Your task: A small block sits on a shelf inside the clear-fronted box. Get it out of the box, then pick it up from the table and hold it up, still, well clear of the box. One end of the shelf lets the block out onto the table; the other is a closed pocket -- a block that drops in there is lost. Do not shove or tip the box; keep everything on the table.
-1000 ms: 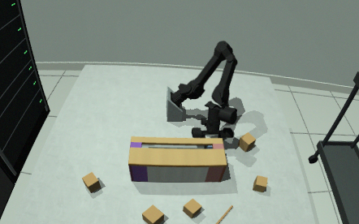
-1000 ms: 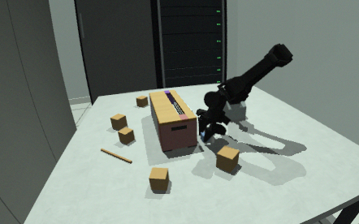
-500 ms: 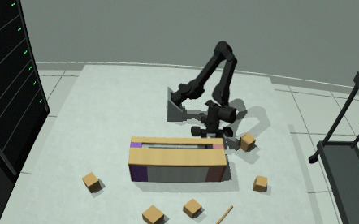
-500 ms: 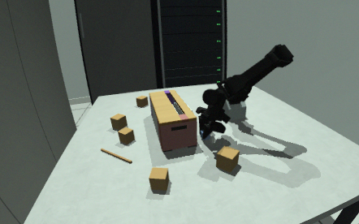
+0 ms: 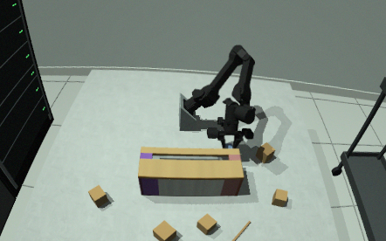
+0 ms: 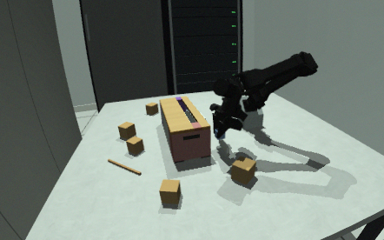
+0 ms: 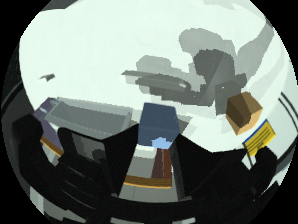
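The small blue block point(image 5: 230, 147) point(image 6: 222, 137) point(image 7: 159, 122) is outside the box, between the fingertips. My gripper point(image 5: 230, 146) point(image 6: 219, 132) point(image 7: 154, 129) is shut on it and points down, holding it a little above the table. The box point(image 5: 190, 168) point(image 6: 190, 147) stands upright close beside the gripper, with a purple end and a pinkish-red end. The block is behind the box near its pinkish-red end in the top view. The fingers partly hide the block in the top and exterior views. The shelf inside is not clearly visible.
A wooden cube point(image 5: 265, 153) point(image 6: 243, 170) point(image 7: 244, 114) stands close to the gripper, past the box's reddish end. Another cube point(image 5: 279, 197) point(image 6: 170, 193) is farther out. Several more cubes and a thin stick point(image 5: 242, 230) point(image 6: 124, 167) lie on the box's other side.
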Controlling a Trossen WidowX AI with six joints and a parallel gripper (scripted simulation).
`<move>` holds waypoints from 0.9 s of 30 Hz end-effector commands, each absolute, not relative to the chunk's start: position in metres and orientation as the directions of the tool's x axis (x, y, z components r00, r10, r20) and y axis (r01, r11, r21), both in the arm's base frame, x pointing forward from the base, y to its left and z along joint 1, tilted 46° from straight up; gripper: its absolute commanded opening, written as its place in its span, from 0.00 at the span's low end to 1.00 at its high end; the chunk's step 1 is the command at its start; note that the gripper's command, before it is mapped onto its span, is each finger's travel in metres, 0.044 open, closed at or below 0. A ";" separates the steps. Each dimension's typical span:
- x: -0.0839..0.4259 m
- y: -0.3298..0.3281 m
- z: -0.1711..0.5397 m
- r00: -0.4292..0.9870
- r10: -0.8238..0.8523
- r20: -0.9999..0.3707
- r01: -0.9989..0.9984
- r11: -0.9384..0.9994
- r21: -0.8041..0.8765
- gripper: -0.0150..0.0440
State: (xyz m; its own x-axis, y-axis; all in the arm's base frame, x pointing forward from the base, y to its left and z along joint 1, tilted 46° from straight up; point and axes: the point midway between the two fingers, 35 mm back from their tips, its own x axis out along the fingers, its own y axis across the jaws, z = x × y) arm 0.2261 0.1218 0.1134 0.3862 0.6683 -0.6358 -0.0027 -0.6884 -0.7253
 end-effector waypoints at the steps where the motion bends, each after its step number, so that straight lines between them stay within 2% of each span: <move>1: 0.226 0.119 0.117 0.385 0.672 -0.633 -0.048 -0.670 -0.741 0.25; 14: 0.227 0.109 0.116 0.364 0.674 -0.643 -0.523 -0.423 -0.740 0.25; 27: 0.227 0.099 0.115 0.346 0.680 -0.647 -0.852 -0.060 -0.520 0.25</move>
